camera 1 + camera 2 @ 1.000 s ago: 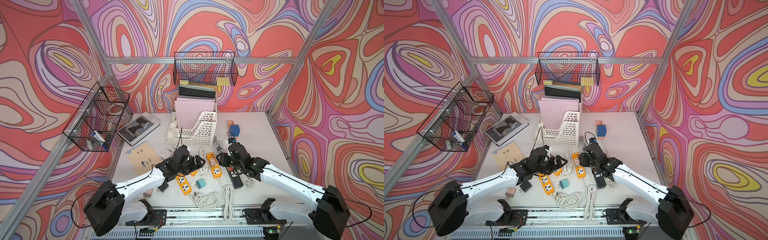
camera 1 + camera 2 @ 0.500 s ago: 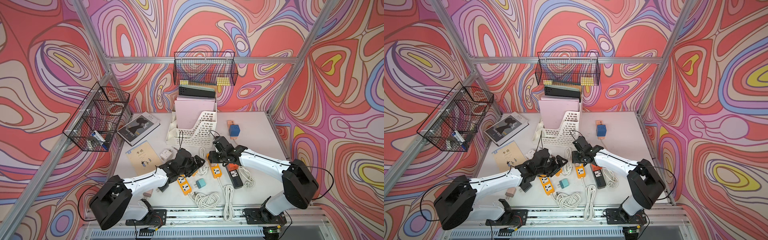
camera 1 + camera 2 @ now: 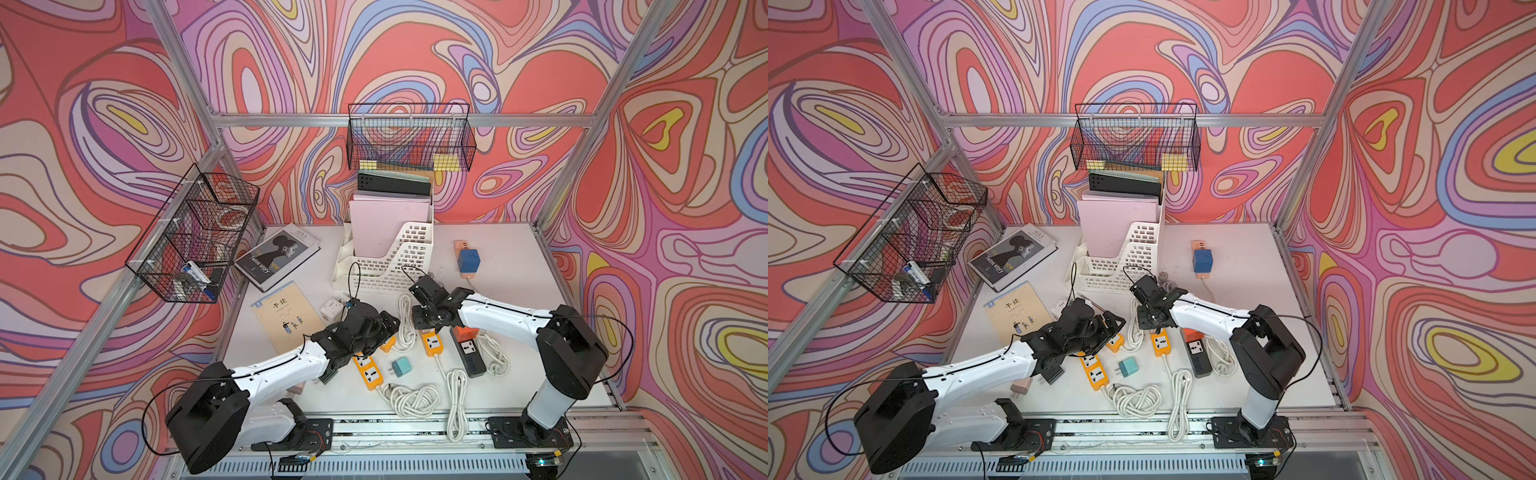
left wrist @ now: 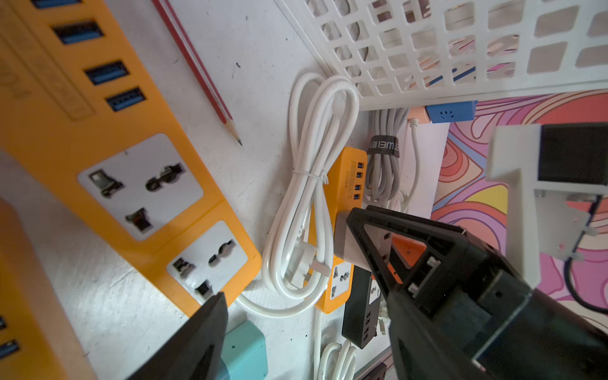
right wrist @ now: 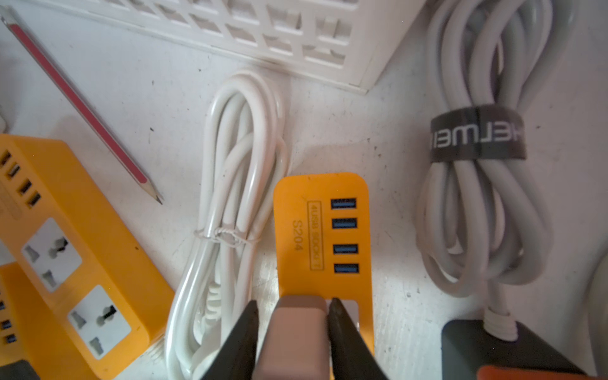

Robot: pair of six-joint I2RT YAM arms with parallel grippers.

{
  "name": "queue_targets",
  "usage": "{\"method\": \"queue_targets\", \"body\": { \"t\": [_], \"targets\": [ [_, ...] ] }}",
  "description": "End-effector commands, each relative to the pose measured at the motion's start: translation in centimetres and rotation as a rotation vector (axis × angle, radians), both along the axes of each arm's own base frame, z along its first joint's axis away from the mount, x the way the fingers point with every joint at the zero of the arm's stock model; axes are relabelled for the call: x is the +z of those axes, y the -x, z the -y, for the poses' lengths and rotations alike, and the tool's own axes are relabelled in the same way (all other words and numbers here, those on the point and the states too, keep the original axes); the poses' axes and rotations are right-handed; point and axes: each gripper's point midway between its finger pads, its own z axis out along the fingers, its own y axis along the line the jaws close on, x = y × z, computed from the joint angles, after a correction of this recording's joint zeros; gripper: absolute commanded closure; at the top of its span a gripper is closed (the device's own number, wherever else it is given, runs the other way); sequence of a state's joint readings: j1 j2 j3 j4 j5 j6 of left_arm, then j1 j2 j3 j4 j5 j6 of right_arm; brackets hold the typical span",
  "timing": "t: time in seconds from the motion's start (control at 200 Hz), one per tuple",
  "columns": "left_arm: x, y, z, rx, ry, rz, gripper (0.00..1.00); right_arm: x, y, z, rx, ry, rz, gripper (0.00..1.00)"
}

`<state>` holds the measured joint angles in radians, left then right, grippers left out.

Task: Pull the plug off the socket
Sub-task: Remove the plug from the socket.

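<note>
Orange plastic fills my right wrist feed: an orange plastic power strip with four blue USB ports (image 5: 297, 210) lies flat on the white tabletop (image 5: 388, 158). A beige block-shaped plastic plug (image 5: 297, 332) sits on the strip's socket face, right next to the USB row. My right gripper (image 5: 293, 304) is clamped onto that plug, with a black finger (image 5: 237, 345) against each side face. The plug is not yet out of the socket.

My left gripper (image 4: 286, 255) hangs with its jaws spread wide and nothing between them. It is above a tied bundle of white cable (image 4: 309, 184). That bundle lies between a second orange power strip with two white sockets (image 4: 138, 184) and the strip I am working on.

A red pencil (image 5: 82, 108) lies on the table close to the white bundle. A grey cable coil with a black strap (image 5: 477, 204) rests on the far side of the gripped strip. In both top views the two grippers sit close together in front of a white perforated plastic file rack (image 3: 390, 266). A black power strip (image 3: 469, 357) and a small teal adapter (image 3: 402, 368) lie nearby.
</note>
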<state>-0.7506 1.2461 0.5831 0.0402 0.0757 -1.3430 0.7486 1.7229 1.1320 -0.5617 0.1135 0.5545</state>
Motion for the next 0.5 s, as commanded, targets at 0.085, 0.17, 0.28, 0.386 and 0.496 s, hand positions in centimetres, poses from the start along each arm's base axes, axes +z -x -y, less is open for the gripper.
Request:
{"method": "queue_targets", "body": {
  "t": [0.085, 0.17, 0.28, 0.386, 0.496],
  "targets": [
    [-0.1, -0.6, -0.1, -0.006, 0.004, 0.005, 0.19, -0.1, -0.1, 0.0, 0.031, 0.03, 0.009, 0.74],
    [0.0, -0.8, 0.4, -0.027, 0.027, 0.011, 0.19, 0.7, 0.0, 0.2, 0.046, 0.026, 0.038, 0.78],
    [1.1, -1.4, 2.0, -0.1, 0.087, 0.06, 0.17, 3.7, 0.5, 0.5, 0.096, -0.035, 0.129, 0.83],
    [2.9, -2.0, 4.0, -0.204, 0.133, 0.137, 0.15, 7.0, 1.6, 0.6, 0.164, -0.129, 0.236, 0.85],
    [4.5, -2.7, 5.8, -0.288, 0.162, 0.22, 0.14, 9.6, 3.2, 0.4, 0.231, -0.246, 0.321, 0.86]
  ]
}}
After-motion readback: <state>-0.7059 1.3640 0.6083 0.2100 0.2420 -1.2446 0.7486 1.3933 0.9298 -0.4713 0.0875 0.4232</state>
